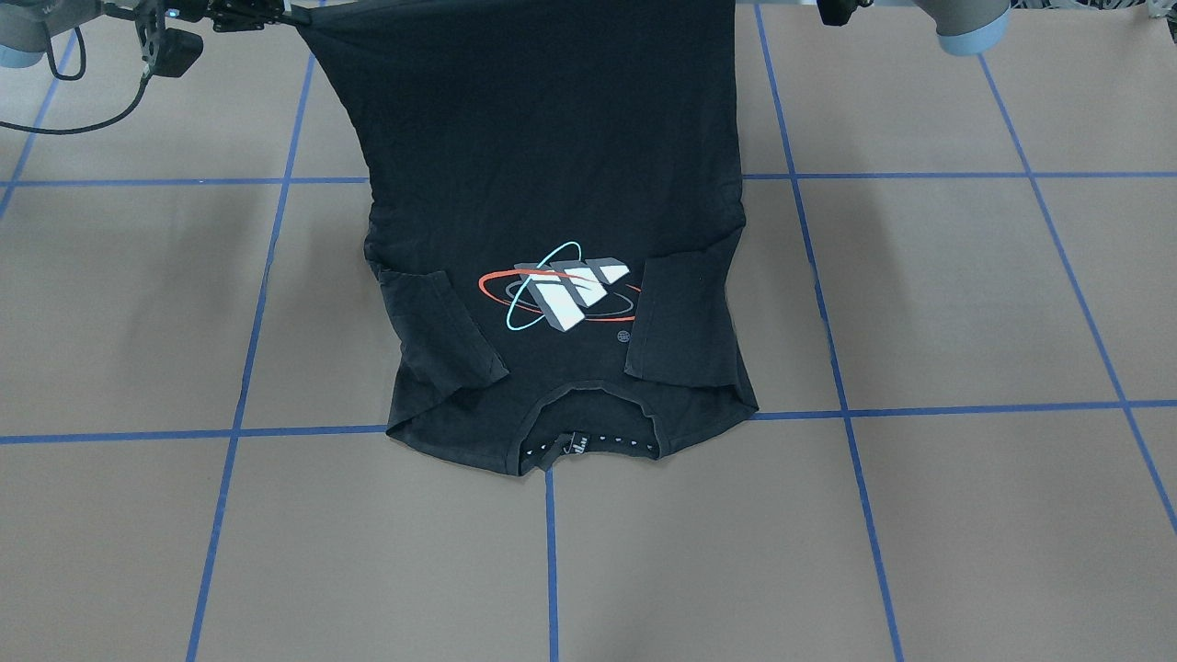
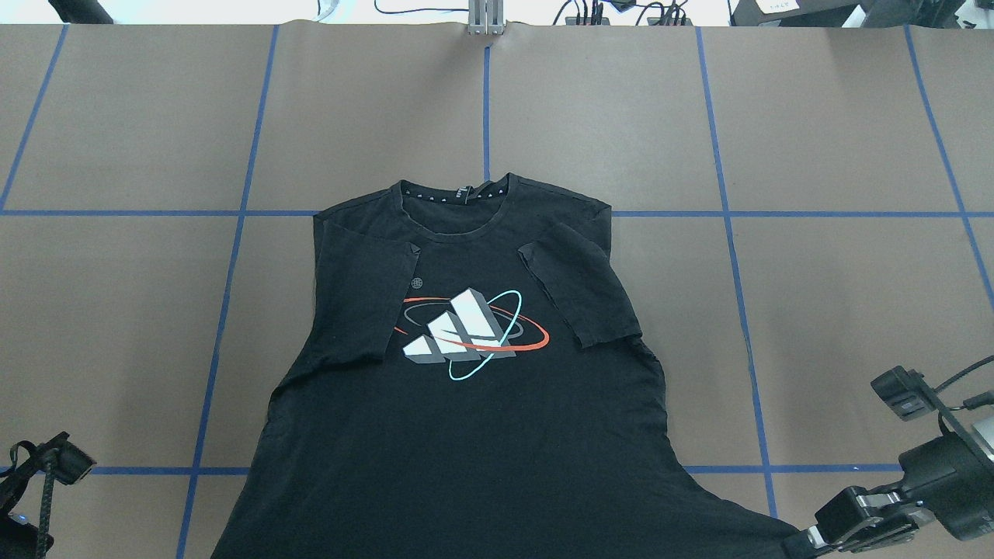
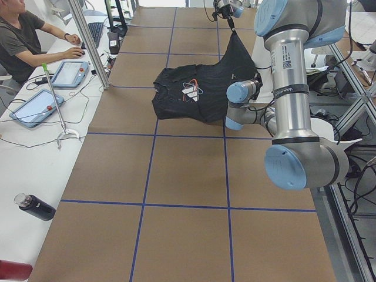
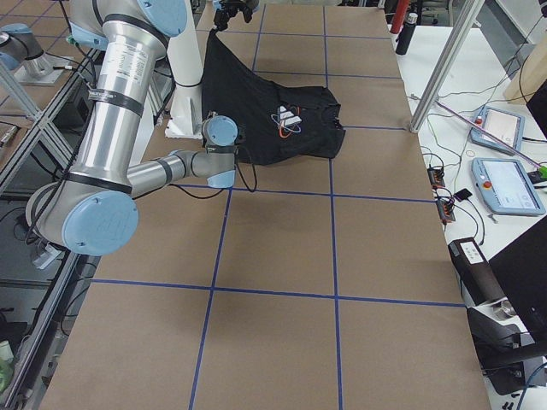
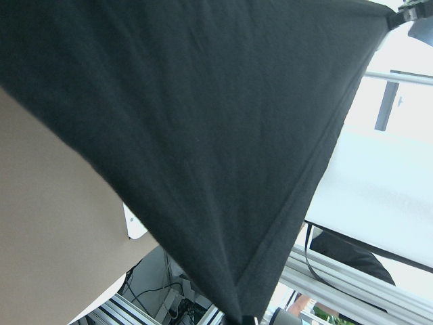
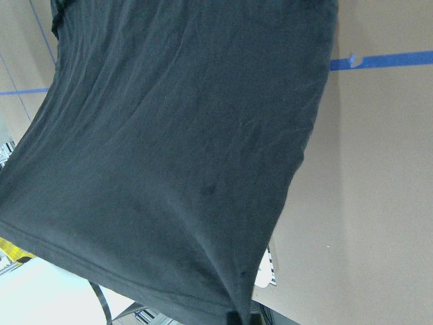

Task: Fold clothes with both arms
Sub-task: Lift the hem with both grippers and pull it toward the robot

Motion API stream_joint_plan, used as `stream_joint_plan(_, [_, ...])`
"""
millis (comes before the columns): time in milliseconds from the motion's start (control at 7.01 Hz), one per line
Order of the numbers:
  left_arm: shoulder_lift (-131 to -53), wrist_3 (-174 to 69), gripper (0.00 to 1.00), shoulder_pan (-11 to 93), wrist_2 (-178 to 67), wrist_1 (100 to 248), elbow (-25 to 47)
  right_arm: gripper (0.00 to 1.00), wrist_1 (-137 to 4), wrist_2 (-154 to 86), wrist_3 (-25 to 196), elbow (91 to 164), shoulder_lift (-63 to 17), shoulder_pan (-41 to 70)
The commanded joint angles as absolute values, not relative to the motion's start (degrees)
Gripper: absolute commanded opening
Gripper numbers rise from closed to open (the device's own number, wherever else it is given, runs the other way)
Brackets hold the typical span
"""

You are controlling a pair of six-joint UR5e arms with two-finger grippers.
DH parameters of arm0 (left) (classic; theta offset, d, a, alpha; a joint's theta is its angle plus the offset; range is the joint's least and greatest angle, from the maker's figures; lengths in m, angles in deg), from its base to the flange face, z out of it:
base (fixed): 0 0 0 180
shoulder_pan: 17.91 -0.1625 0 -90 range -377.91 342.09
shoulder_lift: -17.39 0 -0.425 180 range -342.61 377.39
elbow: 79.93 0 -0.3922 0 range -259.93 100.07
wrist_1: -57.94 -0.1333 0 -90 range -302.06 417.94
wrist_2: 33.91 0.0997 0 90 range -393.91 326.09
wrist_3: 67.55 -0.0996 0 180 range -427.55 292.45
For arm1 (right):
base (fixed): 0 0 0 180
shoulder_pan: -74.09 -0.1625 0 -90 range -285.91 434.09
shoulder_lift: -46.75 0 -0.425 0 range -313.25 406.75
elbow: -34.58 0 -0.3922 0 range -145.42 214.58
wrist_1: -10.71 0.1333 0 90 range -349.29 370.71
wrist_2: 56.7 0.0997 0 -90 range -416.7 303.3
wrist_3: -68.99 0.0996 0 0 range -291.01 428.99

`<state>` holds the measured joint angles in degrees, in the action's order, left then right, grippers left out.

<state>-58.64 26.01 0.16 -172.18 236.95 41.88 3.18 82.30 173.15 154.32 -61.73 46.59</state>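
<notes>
Hanging by its hem, the T-shirt [image 2: 466, 435] slopes down to the worktop [image 2: 854, 272], where its collar end and tucked-in sleeves lie flat. The left hand [image 5: 242, 319] and right hand [image 2: 804, 538] are each clenched on a hem corner. The shirt's long axis runs straight away from the robot — the collar lies ahead of both hands, with neither judged nearer.

T-shirt [image 2: 466, 450]: plain black right up to the jaws. Logo [image 2: 458, 338], on the half away from the jaws: white-grey blocks, ringed by 1 red oval + 1 teal oval. Small grey round mark [image 2: 418, 282] beside it. Neckband [image 2: 454, 194], farthest from the jaws: row of small white dots inside. Desk [image 2: 839, 295]: flat brown w/ blue tape lines [image 2: 726, 233] in a grid. Arms [image 3: 291, 88]: silver-grey tubes, light blue joint caps, black cables. Jaws black.
</notes>
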Motion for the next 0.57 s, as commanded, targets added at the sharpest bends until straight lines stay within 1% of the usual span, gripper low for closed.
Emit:
stream_joint_plan(0, [-60.82, 26.23, 0.00, 0.28, -172.25, 237.33, 41.28, 0.00, 4.47, 82.60, 173.14, 153.42, -59.09, 45.10])
stream_joint_plan(143, [-61.87, 25.88, 0.00, 1.33, -171.12, 237.15, 40.58, 0.00, 4.47, 82.60, 172.71, 152.62, -58.29, 42.48])
stream_joint_plan(285, [-66.41, 25.97, 0.00, 5.95, -171.71, 236.72, 37.53, 0.00, 4.47, 82.69, 172.70, 151.40, -56.72, 40.19])
stream_joint_plan(428, [-70.63, 26.05, 0.00, 8.52, -171.98, 236.62, 34.28, 0.00, 4.21, 82.69, 172.70, 149.04, -53.39, 38.43])
